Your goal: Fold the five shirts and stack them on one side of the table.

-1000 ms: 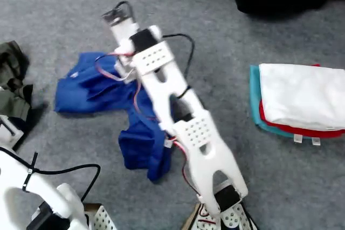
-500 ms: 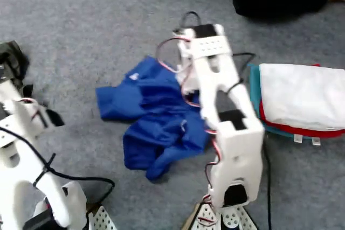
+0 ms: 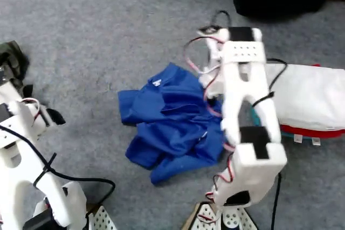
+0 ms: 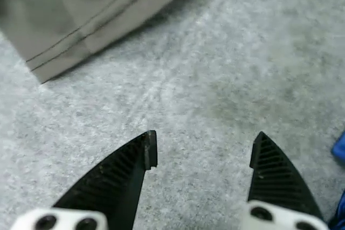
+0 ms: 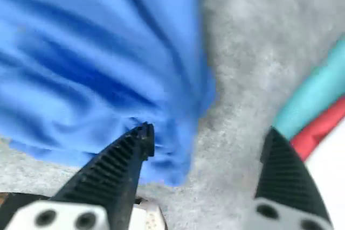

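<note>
Grey table, blue shirt now closer to the folded stack.

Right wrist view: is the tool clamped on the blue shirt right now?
No, the right tool is wide open, and the blue shirt lies loose beneath it with nothing pinching it.

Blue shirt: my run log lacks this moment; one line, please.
blue shirt: crumpled, unfolded | stack: white over red over teal | left jaws: open, empty | right jaws: open, over shirt's edge
</note>
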Action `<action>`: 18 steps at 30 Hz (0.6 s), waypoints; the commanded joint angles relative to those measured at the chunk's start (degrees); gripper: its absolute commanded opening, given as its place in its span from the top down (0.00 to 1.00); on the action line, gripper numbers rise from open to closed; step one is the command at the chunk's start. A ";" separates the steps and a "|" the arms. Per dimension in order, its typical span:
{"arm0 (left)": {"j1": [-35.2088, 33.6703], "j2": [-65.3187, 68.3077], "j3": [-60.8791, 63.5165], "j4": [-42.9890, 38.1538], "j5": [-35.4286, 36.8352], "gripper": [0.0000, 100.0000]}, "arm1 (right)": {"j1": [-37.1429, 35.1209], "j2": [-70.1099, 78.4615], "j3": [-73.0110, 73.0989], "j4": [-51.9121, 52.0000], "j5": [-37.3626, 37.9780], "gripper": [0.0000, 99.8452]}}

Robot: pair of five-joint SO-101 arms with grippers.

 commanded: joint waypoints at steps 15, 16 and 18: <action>-9.67 -0.57 4.22 -0.44 0.26 0.72 | -31.78 34.42 -49.19 -3.87 -13.01 0.79; -9.76 -0.57 4.48 -0.44 0.26 0.72 | -32.31 38.20 -54.29 -3.08 -13.01 0.79; -9.85 -0.57 4.84 -0.26 0.26 0.72 | -33.54 45.32 -63.96 -1.23 -13.54 0.78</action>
